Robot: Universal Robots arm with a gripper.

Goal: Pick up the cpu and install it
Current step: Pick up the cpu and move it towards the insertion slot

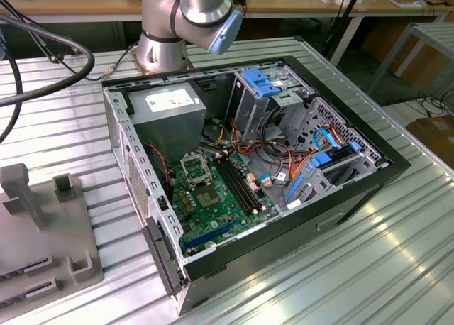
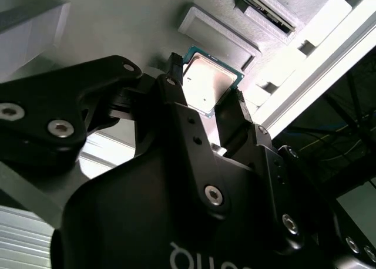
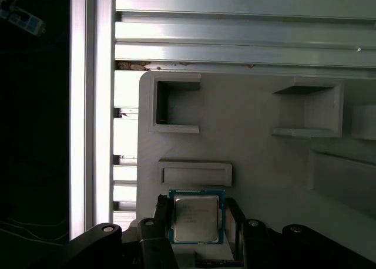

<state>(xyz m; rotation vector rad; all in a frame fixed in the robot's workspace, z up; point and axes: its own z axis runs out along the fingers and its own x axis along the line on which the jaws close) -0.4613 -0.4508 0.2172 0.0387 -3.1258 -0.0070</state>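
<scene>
First wrist view: your hand (image 3: 196,207) pinches the cpu (image 3: 195,220) by two opposite edges.
Beyond cpu: grey moulded tray (image 3: 258,140).

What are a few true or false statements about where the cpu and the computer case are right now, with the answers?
1. The computer case lies open on the metal table. True.
2. The cpu is seated in the motherboard socket. False: the cpu is at the gripper, over the grey holder.
3. The cpu shows its silver top in both wrist views. True.
4. The grey holder stands inside the case. False: in the exterior view it sits on the table outside the case, at the exterior view's left.
</scene>
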